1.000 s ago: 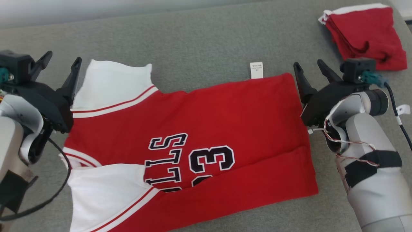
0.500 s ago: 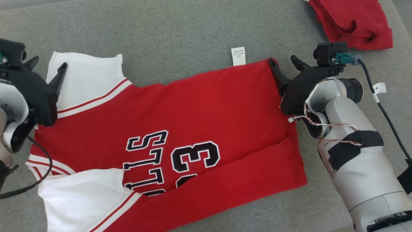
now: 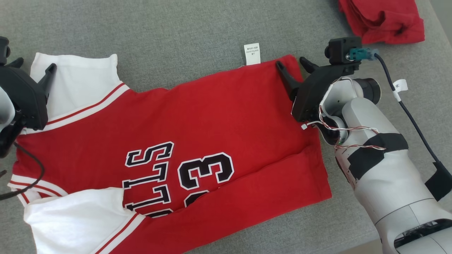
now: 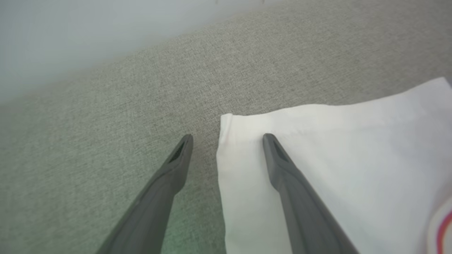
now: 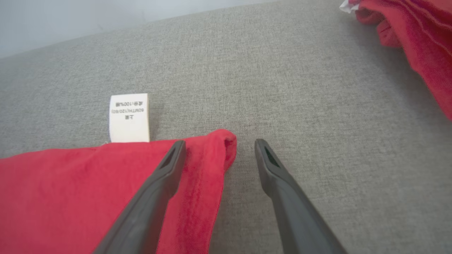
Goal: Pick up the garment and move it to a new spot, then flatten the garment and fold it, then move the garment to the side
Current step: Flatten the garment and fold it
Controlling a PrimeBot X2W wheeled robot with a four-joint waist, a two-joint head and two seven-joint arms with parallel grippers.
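Head view: the jersey [image 3: 212, 116] lies spread on the grey worktop [image 3: 176, 28], collar end to the robot's left, hem to its right; its near long edge is turned up over the foot of the lettering, so one lengthwise fold looks done; the far edge lies flat, with a white label [image 3: 252, 53] poking out past it. The left gripper [image 3: 33, 65] sits at the far white sleeve [image 3: 77, 77] and the right gripper [image 3: 291, 62] at the far hem corner; both stand wide apart and hold nothing. Taking the far edge by both ends would bring it over straight, which is probably why they are set so. A red pile [image 3: 383, 17] lies well apart at the far right; likely the side spot for finished pieces.

Left wrist view: the left gripper [image 4: 227, 137] straddles the sleeve [image 4: 335, 158] corner, one finger over bare worktop [image 4: 106, 106], the other over white cloth; closing here should pinch the edge. Whether the tips touch down I cannot tell.

Right wrist view: the right gripper [image 5: 219, 143] brackets the rolled hem corner of the jersey [image 5: 88, 183] likewise, one finger over red cloth, one over worktop [image 5: 282, 70]; the label [image 5: 129, 118] lies just beside, the pile [image 5: 423, 46] off at the upper right.
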